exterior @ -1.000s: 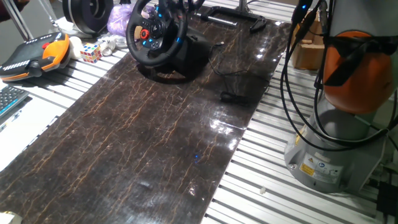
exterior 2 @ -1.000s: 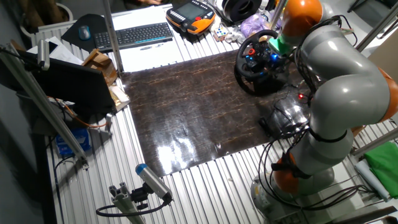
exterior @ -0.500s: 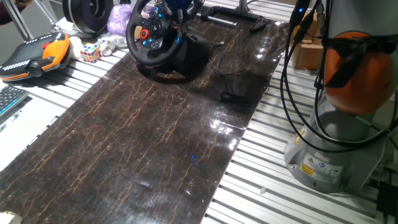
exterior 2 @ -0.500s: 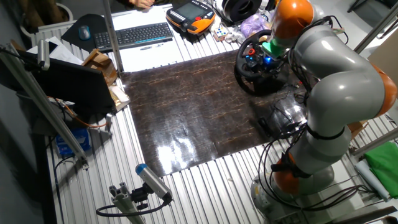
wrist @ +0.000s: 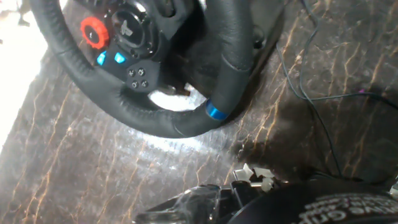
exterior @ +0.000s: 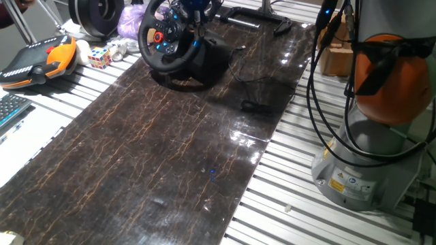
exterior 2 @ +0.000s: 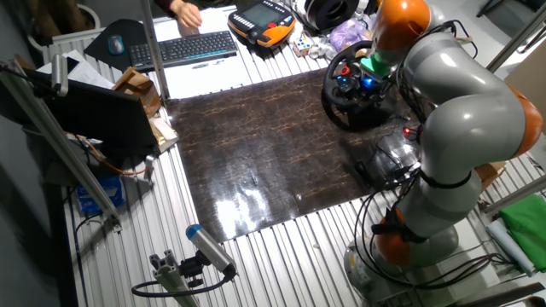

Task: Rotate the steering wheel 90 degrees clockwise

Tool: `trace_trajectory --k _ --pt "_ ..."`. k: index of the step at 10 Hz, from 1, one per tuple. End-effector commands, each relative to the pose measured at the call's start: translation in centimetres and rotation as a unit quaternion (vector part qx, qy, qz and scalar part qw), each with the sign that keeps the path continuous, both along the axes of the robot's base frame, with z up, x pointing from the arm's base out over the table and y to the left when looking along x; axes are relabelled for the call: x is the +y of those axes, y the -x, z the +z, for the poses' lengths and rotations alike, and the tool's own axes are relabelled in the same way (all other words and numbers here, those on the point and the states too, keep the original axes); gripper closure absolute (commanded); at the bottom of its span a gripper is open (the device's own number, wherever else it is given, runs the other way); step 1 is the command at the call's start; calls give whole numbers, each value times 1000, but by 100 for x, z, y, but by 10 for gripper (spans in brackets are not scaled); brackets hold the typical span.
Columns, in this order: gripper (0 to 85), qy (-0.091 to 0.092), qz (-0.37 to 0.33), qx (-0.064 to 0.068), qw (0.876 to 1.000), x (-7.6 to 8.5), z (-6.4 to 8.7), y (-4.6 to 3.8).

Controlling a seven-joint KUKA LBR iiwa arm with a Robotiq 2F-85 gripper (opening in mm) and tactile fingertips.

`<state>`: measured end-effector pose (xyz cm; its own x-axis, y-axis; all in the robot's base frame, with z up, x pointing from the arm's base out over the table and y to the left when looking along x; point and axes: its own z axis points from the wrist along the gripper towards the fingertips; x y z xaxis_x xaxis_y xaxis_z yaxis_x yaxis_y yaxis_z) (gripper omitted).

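Right now my pincer [exterior: 193, 8] hangs at the upper rim of the steering wheel [exterior: 167, 37], at the far end of the dark marble-patterned mat [exterior: 170, 150] that covers the middle of the table [exterior: 286, 204]. From the fixed views my arm hides the fingers, and the hand view shows none of them, so I cannot tell how wide the pincer is open, but it does not grip the rim.

The steering wheel stands tilted on its black base [exterior: 204, 64], its face turned toward the mat's near end and the table's left edge. On the hub the red knob [wrist: 94, 32] sits at upper left, with two blue-lit buttons [wrist: 109, 59] just beneath it. A blue band [wrist: 216, 112] marks the rim at its lower right in the hand view. A thin cable [exterior: 255, 85] trails across the mat beside the base.
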<state>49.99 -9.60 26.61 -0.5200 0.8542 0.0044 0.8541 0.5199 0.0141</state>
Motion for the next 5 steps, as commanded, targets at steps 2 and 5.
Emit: trace_trajectory --k 2,5 --pt "843 0 4 -2 1000 23 -13 17" --pt "843 6 6 -4 1000 22 -22 16"
